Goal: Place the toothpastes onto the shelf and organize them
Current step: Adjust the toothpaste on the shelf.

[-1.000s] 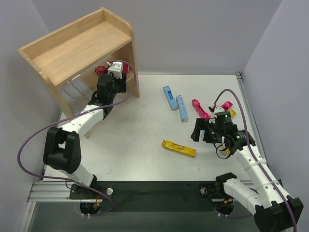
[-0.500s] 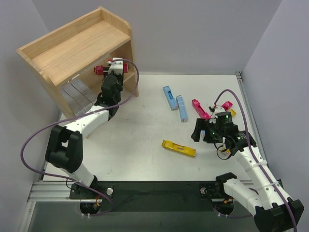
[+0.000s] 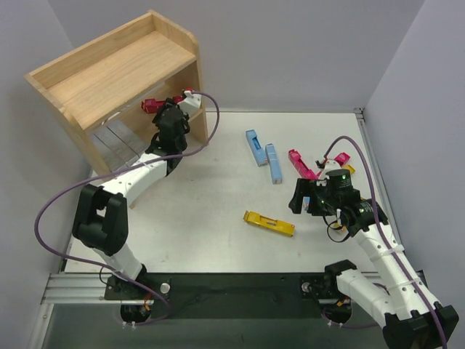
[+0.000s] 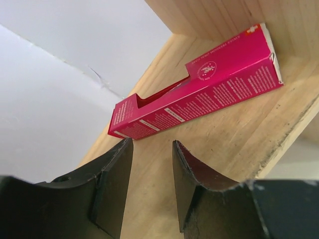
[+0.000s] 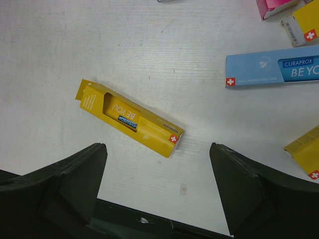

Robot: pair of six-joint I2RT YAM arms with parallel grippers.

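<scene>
**Left pincer** (image 4: 152, 147): reaches into the lower tier of the shelf (image 3: 109, 73). Jaws stand a narrow gap apart, with nothing between them and nothing held.

**Magenta carton** (image 4: 199, 92): lies flat on the lower tier, just ahead of the left pincer's fingertips and clear of them. It sits crosswise to the fingers, windowed face up, and its far end is close to the wooden panel beyond.

**Grey cartons** (image 3: 120, 142): lie on the same tier, off to the side of the left pincer towards the shelf's other end. Their number cannot be told.

**Right pincer** (image 5: 157, 149): hangs above the counter (image 5: 60, 45), well apart from the shelf. Jaws are spread wide and hold nothing.

**Yellow carton** (image 5: 128, 118): lies flat on the counter below and just ahead of the right pincer, within the span of the spread fingers. It is slanted and touches neither finger.

**Blue carton** (image 5: 271, 72): lies on the counter further ahead of the right pincer, towards the right-hand side of the wrist view.

**Other cartons near the right pincer**, all on the counter:
- a second magenta (image 3: 301, 163) one
- a third magenta (image 3: 340, 158) one
- a yellow end (image 5: 304, 22) ahead of the pincer
- a yellow corner (image 5: 305, 152) beside the finger at the right of the wrist view
</scene>
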